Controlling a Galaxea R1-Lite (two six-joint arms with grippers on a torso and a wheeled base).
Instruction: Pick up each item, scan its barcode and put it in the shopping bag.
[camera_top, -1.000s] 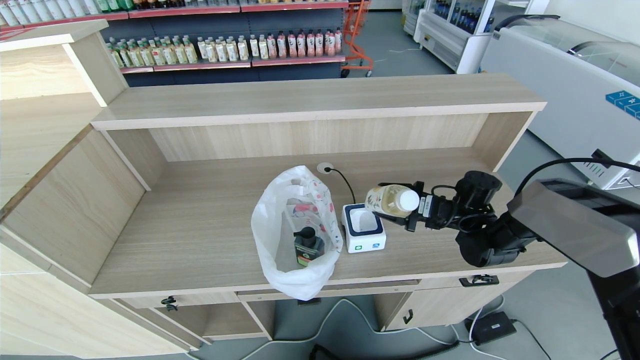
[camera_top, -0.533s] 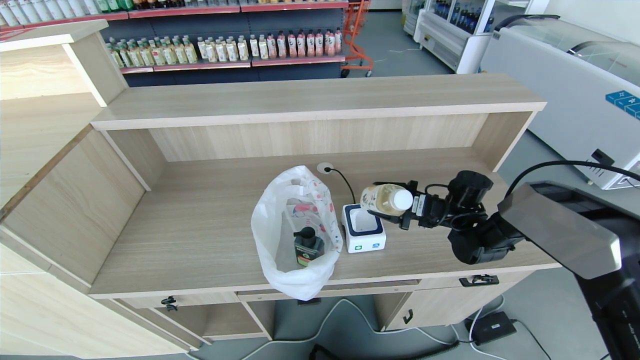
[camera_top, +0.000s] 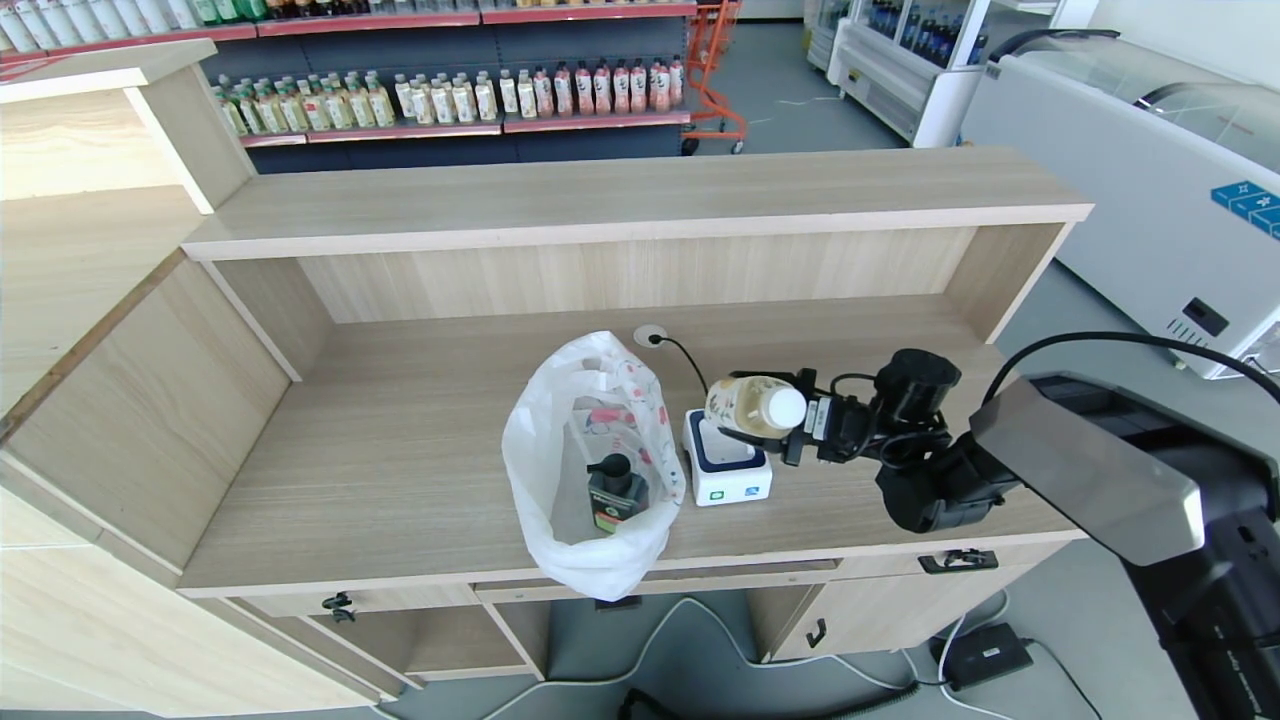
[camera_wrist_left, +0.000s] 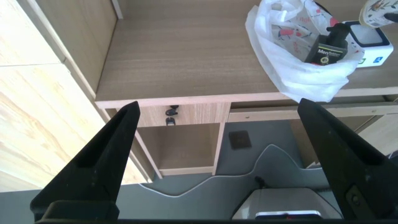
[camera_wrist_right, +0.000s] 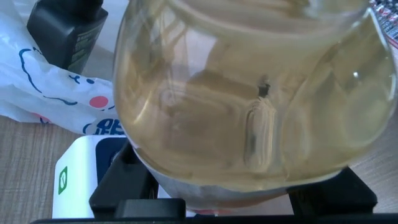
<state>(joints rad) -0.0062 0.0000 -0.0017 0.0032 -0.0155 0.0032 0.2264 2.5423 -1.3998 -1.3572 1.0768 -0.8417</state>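
- Counter (camera_top: 400, 450): pale wood, with a raised ledge along the far side.
- Bag (camera_top: 535, 470): white plastic with red and blue print, standing open at the near middle of the counter. Its lower edge spills over the near edge. It sits just left of the scanner and touches it.
- Left gripper (camera_wrist_left: 214, 162): off the counter's near-left side, looking at the drawer fronts and the floor. Jaws wide, with nothing between them.
- Right gripper (camera_top: 752, 408): comes in from the right, low over the counter. Jaws clamped on the bottle.
- Bottle (camera_top: 735, 400): clear, with pale yellow drink and a white cap, held on its side above the scanner's far half. The cap points right, toward the arm. The right wrist view has its belly (camera_wrist_right: 249, 93) close above the scanner's top.
- Scanner (camera_top: 728, 472): small white box with a dark blue top frame, on the counter between bag and right arm.
- Pump bottle (camera_top: 615, 495): dark, upright inside the bag, on its right side.
- Cable (camera_top: 690, 365): black, from a round port far on the counter to the scanner's back.
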